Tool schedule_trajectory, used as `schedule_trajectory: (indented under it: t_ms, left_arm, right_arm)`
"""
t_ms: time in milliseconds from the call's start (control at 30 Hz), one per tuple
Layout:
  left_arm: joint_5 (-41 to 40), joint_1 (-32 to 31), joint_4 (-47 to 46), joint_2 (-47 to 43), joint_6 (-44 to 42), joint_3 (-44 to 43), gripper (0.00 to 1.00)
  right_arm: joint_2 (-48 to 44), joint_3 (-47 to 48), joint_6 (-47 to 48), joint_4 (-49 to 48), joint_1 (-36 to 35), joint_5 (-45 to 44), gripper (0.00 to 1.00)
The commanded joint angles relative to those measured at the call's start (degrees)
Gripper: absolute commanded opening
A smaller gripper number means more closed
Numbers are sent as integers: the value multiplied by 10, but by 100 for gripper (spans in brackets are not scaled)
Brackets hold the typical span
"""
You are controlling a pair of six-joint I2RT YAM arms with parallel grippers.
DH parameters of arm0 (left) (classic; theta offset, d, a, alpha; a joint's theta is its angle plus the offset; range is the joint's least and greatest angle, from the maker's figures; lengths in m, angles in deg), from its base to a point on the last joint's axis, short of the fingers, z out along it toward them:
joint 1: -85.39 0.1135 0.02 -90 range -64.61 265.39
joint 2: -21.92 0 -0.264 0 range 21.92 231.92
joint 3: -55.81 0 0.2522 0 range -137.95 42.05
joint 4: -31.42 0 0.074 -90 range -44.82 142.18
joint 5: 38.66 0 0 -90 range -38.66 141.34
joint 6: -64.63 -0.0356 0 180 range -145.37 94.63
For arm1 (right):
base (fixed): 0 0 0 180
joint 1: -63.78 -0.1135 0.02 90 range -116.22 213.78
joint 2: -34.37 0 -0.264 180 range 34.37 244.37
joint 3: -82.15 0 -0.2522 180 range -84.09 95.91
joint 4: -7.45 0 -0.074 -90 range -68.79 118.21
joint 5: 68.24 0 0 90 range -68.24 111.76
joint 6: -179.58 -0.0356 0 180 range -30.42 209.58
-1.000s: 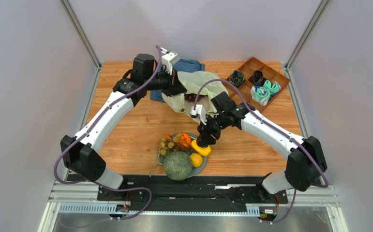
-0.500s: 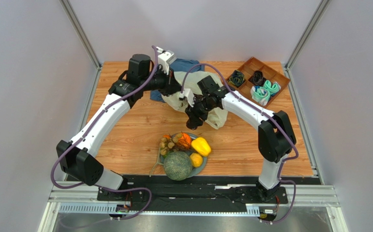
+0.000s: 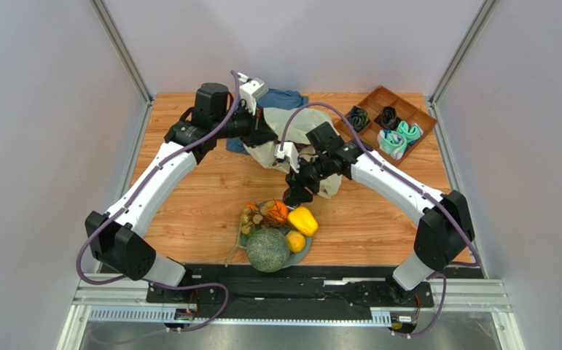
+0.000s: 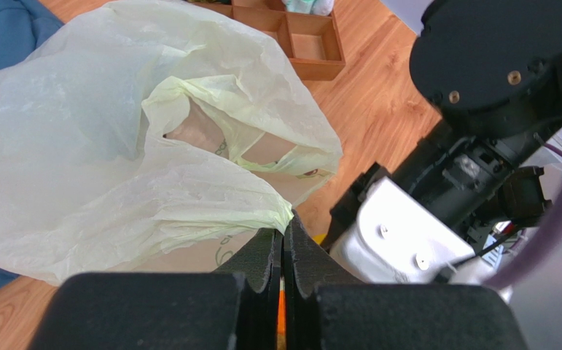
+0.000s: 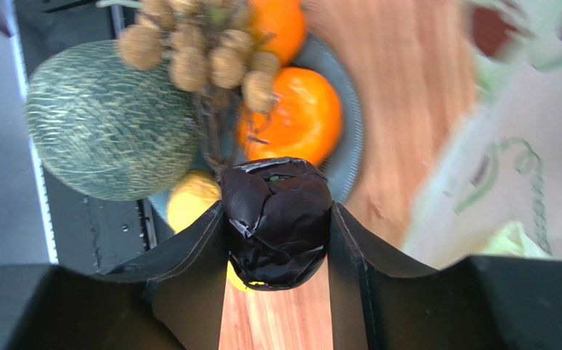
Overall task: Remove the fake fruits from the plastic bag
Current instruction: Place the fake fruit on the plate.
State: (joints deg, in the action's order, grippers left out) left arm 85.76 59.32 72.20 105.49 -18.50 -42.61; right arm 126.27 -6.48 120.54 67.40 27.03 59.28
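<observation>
- The left gripper (image 4: 285, 235) is pressed together, pinching the rim of the plastic bag (image 4: 116, 138). The bag lies crumpled near the middle of the far edge of the surface (image 3: 189, 189).
- The right gripper (image 5: 277, 208) is clamped on a dark purple fake fruit, between the bag and the plate (image 3: 306, 251), just beside the plate's far rim.
- The plate sits at the middle of the near edge. It carries the melon (image 3: 267, 250), oranges (image 5: 302, 117), a yellow piece (image 3: 303, 220) and small tan pieces (image 3: 251, 216).
- A blue cloth (image 3: 283, 97) lies at the far edge, partly under the bag.
</observation>
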Motion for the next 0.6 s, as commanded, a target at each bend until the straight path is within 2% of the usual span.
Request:
schedule_trajectory:
  t_ms: [0,300,433,567]
  left_arm:
    - [16,-1,-20,-16,5,2,0]
    - [7,0,-9,-30,-10,7,0]
    - [8,4,-9,-35,-8,18,0]
    - [17,11,-14,-24,2,18,0]
  right_arm:
    - [-7,-10,24,-2,-38,25,29]
    - [4,-2,69,27,-53,5,29]
    - [-66,-94,111,22,-55,-10,28]
    - [-142,-185,94,-30,-79,-36,28]
